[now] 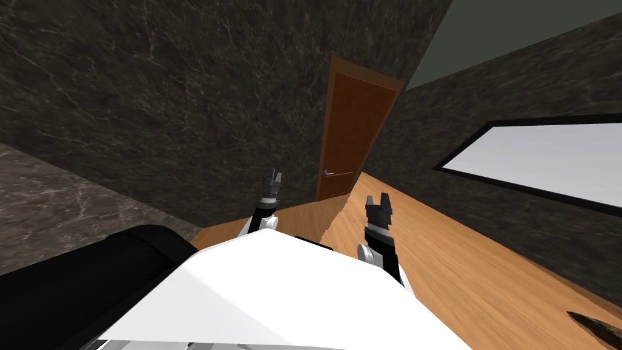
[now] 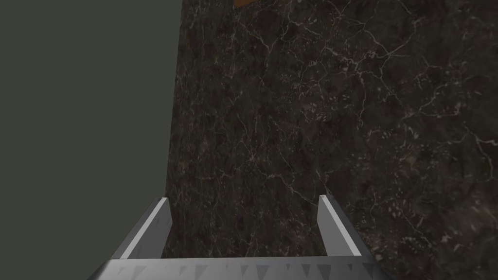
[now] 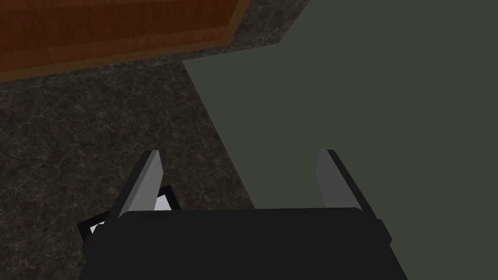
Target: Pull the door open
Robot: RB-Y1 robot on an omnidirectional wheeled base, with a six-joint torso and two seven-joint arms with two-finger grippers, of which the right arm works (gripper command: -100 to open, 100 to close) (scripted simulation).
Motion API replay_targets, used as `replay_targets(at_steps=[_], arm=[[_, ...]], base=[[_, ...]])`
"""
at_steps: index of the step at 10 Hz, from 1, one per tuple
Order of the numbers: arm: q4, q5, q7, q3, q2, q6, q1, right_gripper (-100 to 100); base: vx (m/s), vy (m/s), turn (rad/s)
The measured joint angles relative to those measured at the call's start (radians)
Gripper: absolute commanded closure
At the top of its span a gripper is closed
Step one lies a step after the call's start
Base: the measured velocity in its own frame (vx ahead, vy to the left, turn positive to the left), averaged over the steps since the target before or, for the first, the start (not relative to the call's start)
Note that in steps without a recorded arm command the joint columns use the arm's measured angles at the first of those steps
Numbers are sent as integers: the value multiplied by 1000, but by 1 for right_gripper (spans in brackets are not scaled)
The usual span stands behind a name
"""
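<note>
Closed door (image 1: 355,133) is seen at upper centre, well apart from both grippers.
Left gripper (image 1: 273,177) and right gripper (image 1: 377,200) are held below it at centre, fingers spread, nothing gripped.

No readable text, labels, numbers or signs on any surface.

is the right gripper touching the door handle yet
Apart: the head view shows the right gripper well short of the door handle, floor between them.
</note>
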Motion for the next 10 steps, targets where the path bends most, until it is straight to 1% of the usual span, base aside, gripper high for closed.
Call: replay_targets(at_steps=[1,2,3,4,6,8,9,10], arm=[[33,-3,-2,-5,-6,-5,-17,-100],[61,-4,-2,-6,-9,-9,-27,-100],[95,-8,-4,-12,-17,-16,-45,-100],[137,-10,-5,-16,-22,-32,-58,-100],[198,-14,-4,-21,-29,-36,-89,-100],[244,-18,-7,-25,-37,-45,-105,-100],[276,-20,-7,-28,-40,-53,-117,-100],[299,-23,-10,-33,-47,-58,-129,-100]], base=[[79,-41,156],[78,-44,207],[89,-58,194],[90,-66,163],[88,-54,182],[51,-35,96],[63,-63,189],[45,-46,84]])
